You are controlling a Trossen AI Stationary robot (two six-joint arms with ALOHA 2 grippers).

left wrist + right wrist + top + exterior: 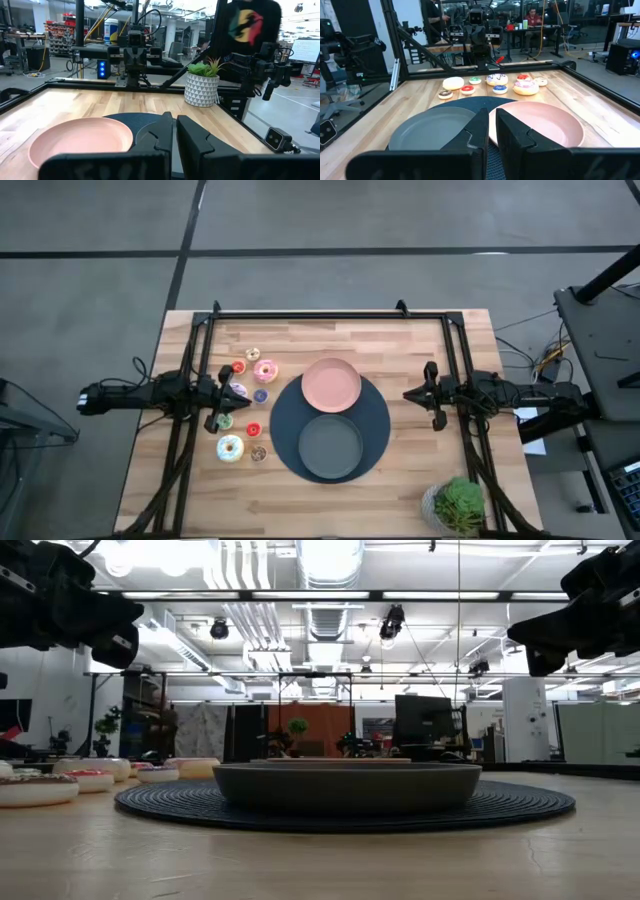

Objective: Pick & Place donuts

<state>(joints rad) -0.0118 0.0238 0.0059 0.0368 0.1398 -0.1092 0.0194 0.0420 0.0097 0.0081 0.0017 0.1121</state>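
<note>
Donuts sit in a loose cluster on the light wooden table, left of the round dark ribbed mat that carries the round pink plate and the round dark grey plate. None is on a plate yet. Larger ones: pink-frosted ring donut, white sprinkled ring donut, lilac-frosted ring donut. Tiny ones among them: red ring donut, blue ring donut, green ring donut, tan ring donut, and two more near the pink one. Left tool hangs over the cluster, right by the lilac donut, holding nothing; its fingers are nearly closed, only a thin slit between them. Right tool waits over bare table to the right of the mat, also empty and almost closed, fingers close together. Handling guess: toy rings, so light and probably rigid with glossy frosting that could slip under the pads. They look low and flat, so a side pinch will be close to the table. Best bet is opening wide and pinching across the outer rim at mid-height, or taking one wall of the ring through the hole on the larger three. The tiny ones leave little margin, and neighbours lie close, so a wide-open tool may nudge them. Start with an outlying one such as the white sprinkled donut.
</note>
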